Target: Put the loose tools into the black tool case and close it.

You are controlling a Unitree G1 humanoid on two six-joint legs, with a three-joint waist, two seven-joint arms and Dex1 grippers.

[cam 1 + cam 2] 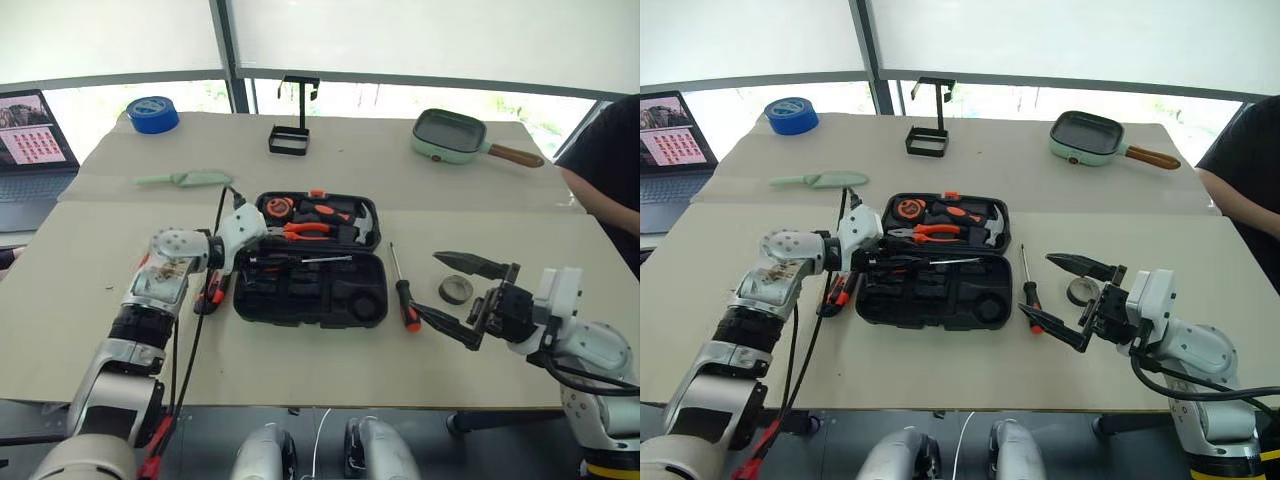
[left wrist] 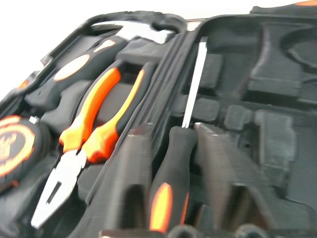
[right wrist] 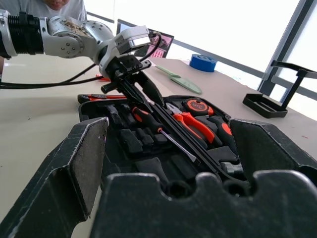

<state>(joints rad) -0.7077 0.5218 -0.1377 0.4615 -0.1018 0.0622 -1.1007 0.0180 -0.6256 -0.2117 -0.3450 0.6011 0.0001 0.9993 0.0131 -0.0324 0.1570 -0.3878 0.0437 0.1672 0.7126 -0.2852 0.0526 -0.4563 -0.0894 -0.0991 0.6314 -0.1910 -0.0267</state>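
The black tool case (image 1: 380, 292) lies open mid-table, with pliers (image 1: 305, 230), a tape measure and a hammer in its far half. My left gripper (image 1: 255, 258) is at the case's left end, open around the handle of a black-and-orange screwdriver (image 2: 171, 168), whose shaft (image 1: 322, 259) lies along the hinge. More orange-and-black loose tools (image 1: 210, 290) lie beside the case under my left arm. Another screwdriver (image 1: 405, 292) and a small dark tape roll (image 1: 456, 289) lie right of the case. My right gripper (image 1: 428, 285) hovers open over them, holding nothing.
At the back stand a blue tape roll (image 1: 152, 113), a pale green knife (image 1: 185, 179), a black wire stand (image 1: 293, 130) and a green pan (image 1: 455, 135). A laptop (image 1: 30, 150) is far left. A person's dark sleeve (image 1: 610, 170) shows at the right edge.
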